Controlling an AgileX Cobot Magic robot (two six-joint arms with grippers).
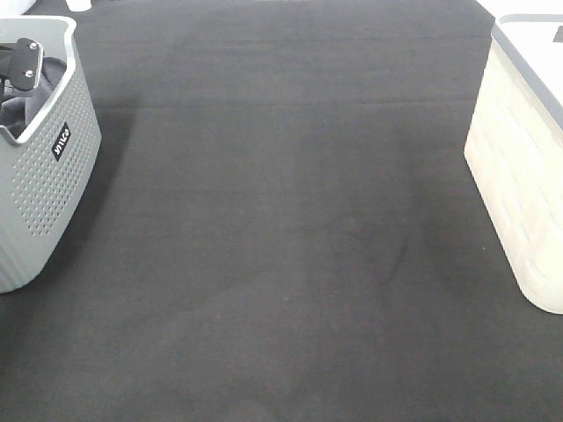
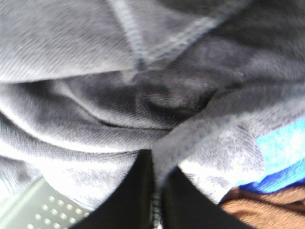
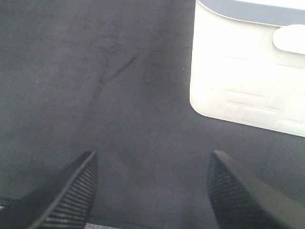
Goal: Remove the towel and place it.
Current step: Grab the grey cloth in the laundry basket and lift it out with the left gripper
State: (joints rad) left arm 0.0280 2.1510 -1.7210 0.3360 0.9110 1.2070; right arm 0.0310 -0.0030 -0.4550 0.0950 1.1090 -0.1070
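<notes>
Towel (image 2: 95, 100) removal is at the grasping step. The grey-blue cloth lies crumpled inside the grey basket (image 1: 53, 176) at the upper left of the high view, and it is not yet lifted out. The left fingers (image 2: 126, 195) are pressed together. In the left wrist view a stitched hem of the towel runs down into the thin seam between them, so I judge that they pinch a fold of it. At the lower right of that view a blue cloth (image 2: 281, 152) and a brown cloth (image 2: 267, 210) show beside the towel's edge.

The next move, I think, calls for a straight rise until the whole towel clears the basket rim, then a carry over the black tabletop (image 1: 290, 220). The other cloths should not be dragged along.

The left arm reaches down into the basket, and only its black end shows above the rim. The right fingers (image 3: 66, 195) are spread wide and hold nothing. They hang over the tabletop, with the white basket (image 3: 243, 81) near, at the upper right of the right wrist view.
</notes>
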